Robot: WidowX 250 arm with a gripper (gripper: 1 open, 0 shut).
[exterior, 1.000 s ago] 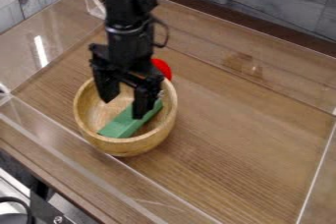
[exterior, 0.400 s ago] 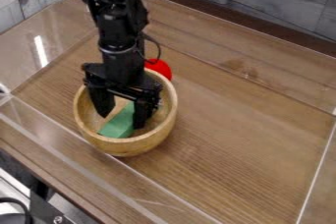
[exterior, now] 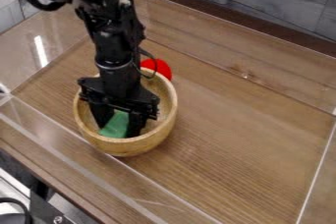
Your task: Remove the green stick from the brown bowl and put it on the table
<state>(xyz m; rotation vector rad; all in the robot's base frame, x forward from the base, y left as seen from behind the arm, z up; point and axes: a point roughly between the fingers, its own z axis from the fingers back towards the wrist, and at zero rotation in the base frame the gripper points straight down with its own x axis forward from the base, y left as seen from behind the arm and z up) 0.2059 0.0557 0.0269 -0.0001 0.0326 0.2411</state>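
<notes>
Our table holds no stick yet, so everything remains to do. In the bowl the stick lies between our gripper's fingers; whether they grip it, we cannot tell.

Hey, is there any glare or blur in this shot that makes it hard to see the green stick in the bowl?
Camera view: pale reflections streak the clear acrylic walls and dull the table behind them; the image is low-resolution and soft; the gripper hides much of the green stick inside the brown bowl, casting shade there.
</notes>
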